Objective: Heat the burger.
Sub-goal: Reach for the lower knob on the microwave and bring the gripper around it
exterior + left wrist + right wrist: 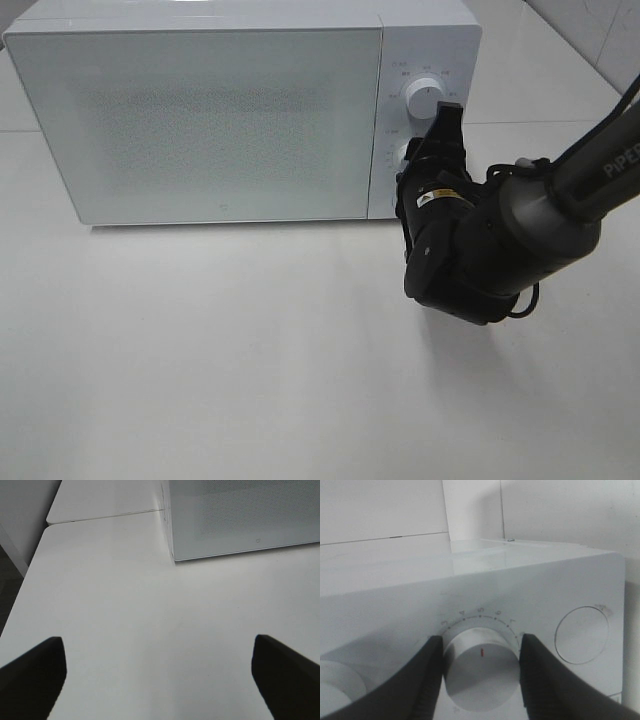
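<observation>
Right wrist: claw [481, 640] around microwave knob [480, 677]

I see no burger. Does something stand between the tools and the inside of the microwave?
Yes: the shut frosted door of the microwave covers its front, and what lies behind does not show. The right tool grips a dial; the left tool hangs open over the table.

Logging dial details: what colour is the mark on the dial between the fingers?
Red, on a white dial; best in right wrist view.
</observation>
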### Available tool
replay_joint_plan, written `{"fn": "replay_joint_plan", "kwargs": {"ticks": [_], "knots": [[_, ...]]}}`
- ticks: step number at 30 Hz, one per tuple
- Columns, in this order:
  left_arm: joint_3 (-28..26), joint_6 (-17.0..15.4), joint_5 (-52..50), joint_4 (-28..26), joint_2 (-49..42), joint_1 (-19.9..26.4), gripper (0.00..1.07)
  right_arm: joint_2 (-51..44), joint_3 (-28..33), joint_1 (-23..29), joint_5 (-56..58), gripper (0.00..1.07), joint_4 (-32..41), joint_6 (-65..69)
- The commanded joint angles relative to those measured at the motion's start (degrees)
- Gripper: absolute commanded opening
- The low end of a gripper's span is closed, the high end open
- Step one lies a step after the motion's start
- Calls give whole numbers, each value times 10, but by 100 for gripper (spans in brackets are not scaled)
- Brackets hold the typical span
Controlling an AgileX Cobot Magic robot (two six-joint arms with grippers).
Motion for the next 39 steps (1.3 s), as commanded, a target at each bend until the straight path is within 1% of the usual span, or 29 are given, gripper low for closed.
{"fn": "replay_joint_plan", "kwargs": {"ticks": [1,10,12,15,17,18,20,23,25,27,28,31,33,34,35,36,39], "knots": [[1,-2,-1,-3,-11,3,93,-5,-32,-7,-11,3,-125,14],[1,-2,-1,-3,-11,3,93,-5,-32,-7,-18,4,-127,9],[1,-2,-1,-3,-11,3,93,-5,-32,-7,-19,7,-127,-9],[1,-2,-1,-3,-11,3,93,-5,-32,-7,-20,8,-125,-12],[1,-2,-1,-3,-11,3,93,-5,-32,-7,-22,13,-123,-14],[1,-2,-1,-3,-11,3,93,-5,-32,-7,-22,13,-123,-14],[1,-2,-1,-3,-11,3,93,-5,-32,-7,-23,22,-113,-28],[1,-2,-1,-3,-11,3,93,-5,-32,-7,-24,25,-107,-33],[1,-2,-1,-3,-11,3,93,-5,-31,-7,-29,35,-83,-38],[1,-2,-1,-3,-11,3,93,-5,-31,-7,-29,37,-77,-38],[1,-2,-1,-3,-11,3,93,-5,-31,-7,-37,39,-59,-46],[1,-2,-1,-3,-11,3,93,-5,-31,-7,-43,39,-50,-57],[1,-2,-1,-3,-11,3,93,-5,-31,-7,-73,40,-17,-91],[1,-2,-1,-3,-11,3,93,-5,-31,-7,-73,40,-17,-91],[1,-2,-1,-3,-11,3,93,-5,-31,-7,-81,41,-8,-99],[1,-2,-1,-3,-11,3,93,-5,-31,-7,-91,45,7,-116],[1,-2,-1,-3,-11,3,93,-5,-31,-7,-100,48,15,-125]]}}
